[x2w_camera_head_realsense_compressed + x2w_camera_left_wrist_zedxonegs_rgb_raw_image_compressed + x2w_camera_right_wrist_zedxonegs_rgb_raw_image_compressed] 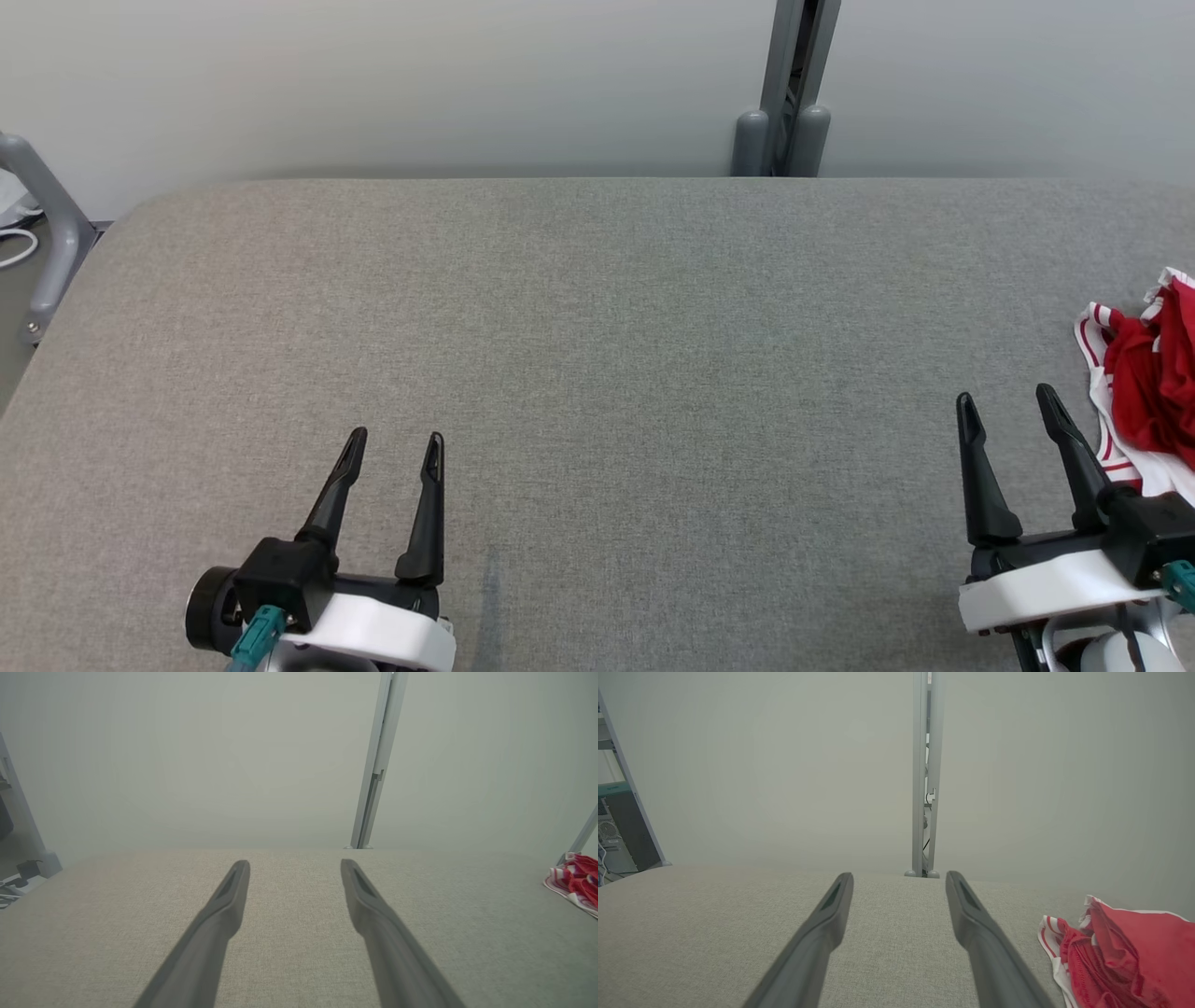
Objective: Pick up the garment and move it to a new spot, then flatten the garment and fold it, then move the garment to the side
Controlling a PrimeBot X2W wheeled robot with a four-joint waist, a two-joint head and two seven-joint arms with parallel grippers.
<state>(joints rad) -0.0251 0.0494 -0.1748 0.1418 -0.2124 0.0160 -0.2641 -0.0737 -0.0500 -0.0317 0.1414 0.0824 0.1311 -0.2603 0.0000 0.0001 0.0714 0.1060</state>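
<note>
Lying half cut off: garment (1150,378)

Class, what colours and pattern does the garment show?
The garment is red, with white edging carrying red stripes; clearest in the right wrist view.

garment (1144,392): at my three o'clock in the head view it ran off the edge, so I could not tell its full shape or kind; both wrist views cropped it too.
left pincer (397,437): its wrist was cut off at six o'clock.
right pincer (1005,395): its body was cropped at five o'clock and hid the garment's near hem.
fingers (201,952): blurred toward six o'clock in both wrist views.
post (789,84): its top was cut off at twelve o'clock.
table (597,327): its near and right edges lay outside the frame.
clutter (612,830): at nine o'clock, too small to name.
</note>
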